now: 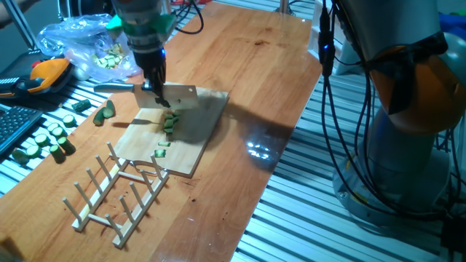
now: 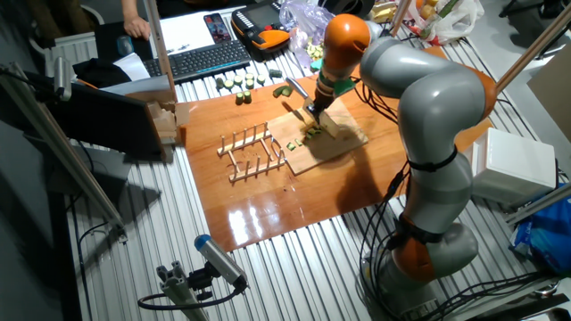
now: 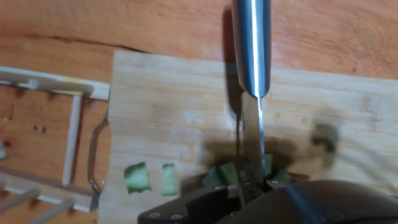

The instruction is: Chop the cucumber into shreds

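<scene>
The claw [image 1: 154, 86] grips a steel-handled knife [image 1: 172, 94], blade edge down above the pale wooden cutting board [image 1: 200, 127]. Green cucumber pieces [image 1: 170, 121] lie on the board under the blade, two small cut shreds [image 3: 149, 178] beside them near the wooden dish rack [image 1: 120, 193].

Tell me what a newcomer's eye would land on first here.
First, the gripper holding a cleaver above the cucumber at the middle of the wooden cutting board. Next, two small green shreds lying apart near the board's handle end, beside the wooden dish rack. Then the cucumber chunks heaped off the board's far side.
</scene>
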Robot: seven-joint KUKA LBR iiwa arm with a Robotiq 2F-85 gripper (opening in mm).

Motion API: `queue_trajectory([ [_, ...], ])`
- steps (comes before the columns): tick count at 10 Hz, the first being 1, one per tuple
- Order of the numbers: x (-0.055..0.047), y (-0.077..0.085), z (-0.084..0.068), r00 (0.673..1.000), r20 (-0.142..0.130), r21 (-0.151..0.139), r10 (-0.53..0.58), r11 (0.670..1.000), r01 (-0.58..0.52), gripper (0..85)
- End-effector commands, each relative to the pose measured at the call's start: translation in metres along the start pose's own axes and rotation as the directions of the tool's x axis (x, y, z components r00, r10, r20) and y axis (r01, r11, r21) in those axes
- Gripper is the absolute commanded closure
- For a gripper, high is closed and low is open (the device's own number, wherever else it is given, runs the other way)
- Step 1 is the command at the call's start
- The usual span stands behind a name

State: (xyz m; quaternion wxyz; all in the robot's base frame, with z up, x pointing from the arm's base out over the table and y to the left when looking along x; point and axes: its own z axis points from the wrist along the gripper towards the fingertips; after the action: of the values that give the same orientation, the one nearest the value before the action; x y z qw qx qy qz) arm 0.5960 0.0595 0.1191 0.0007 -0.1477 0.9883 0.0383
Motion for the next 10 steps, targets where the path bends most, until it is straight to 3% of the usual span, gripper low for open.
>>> queue_trajectory([
  [1,0.001,0.003,0.007,1.000,0.009,0.007,0.004,1.000,-0.004,85.0],
  [2,0.003,0.005,0.014,1.000,0.020,0.021,0.001,1.000,-0.001,85.0],
  [8,0.005,-0.005,0.038,0.999,0.050,0.008,-0.008,1.000,0.008,85.0],
  [10,0.003,-0.003,0.029,0.999,0.036,-0.002,-0.036,0.999,0.036,85.0],
])
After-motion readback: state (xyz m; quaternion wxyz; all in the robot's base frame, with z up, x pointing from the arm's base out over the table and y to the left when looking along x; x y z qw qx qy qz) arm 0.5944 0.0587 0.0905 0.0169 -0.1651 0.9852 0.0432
